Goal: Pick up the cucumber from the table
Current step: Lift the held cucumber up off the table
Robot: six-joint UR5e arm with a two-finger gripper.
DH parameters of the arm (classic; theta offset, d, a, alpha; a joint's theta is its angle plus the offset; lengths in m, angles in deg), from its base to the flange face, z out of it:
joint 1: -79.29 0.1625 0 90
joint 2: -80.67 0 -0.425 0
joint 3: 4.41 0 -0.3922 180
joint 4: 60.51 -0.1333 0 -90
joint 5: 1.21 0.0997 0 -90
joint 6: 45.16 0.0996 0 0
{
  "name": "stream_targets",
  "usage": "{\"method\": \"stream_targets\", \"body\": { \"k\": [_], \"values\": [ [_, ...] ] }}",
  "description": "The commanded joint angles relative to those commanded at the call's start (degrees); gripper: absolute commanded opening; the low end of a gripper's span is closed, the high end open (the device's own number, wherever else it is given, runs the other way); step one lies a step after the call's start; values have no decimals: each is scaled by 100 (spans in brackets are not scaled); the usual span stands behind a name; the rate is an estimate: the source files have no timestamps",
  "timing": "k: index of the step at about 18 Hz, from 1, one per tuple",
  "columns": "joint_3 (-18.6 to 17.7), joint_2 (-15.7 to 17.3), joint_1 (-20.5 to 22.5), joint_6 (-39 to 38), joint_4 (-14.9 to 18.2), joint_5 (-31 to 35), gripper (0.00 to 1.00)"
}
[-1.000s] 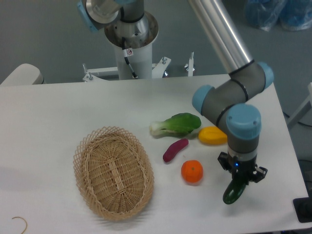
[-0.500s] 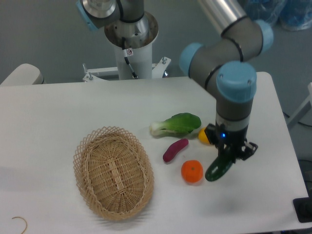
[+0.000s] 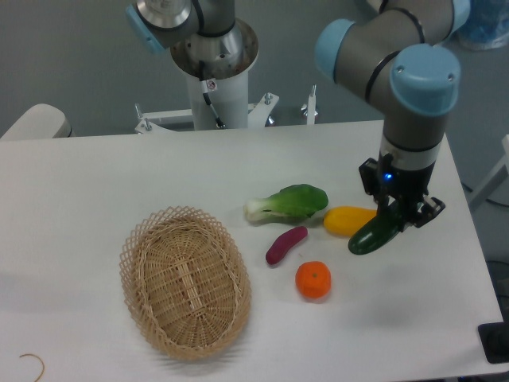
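The cucumber (image 3: pixel 374 233) is a glossy dark green cylinder held tilted in the air above the white table (image 3: pixel 95 191), its lower end pointing down-left toward the front. My gripper (image 3: pixel 400 213) hangs from the blue-capped wrist at the right and is shut on the cucumber's upper end. Its shadow falls on the table below. The cucumber's free end hangs close in front of a yellow produce item.
A wicker basket (image 3: pixel 185 282) lies at the front left. A leafy bok choy (image 3: pixel 290 202), a purple sweet potato (image 3: pixel 285 243), an orange fruit (image 3: pixel 313 279) and a yellow produce item (image 3: pixel 347 220) cluster left of the gripper. The robot base (image 3: pixel 213 72) stands at the back.
The gripper rose with the cucumber from the front right of the table, swung left, then moved back and right to hang higher beside the yellow item.
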Motion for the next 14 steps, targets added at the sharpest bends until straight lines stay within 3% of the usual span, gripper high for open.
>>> {"method": "stream_targets", "body": {
  "k": [14],
  "values": [
    [62,-9,-79,-79,-9,-62,38]
  ]
}}
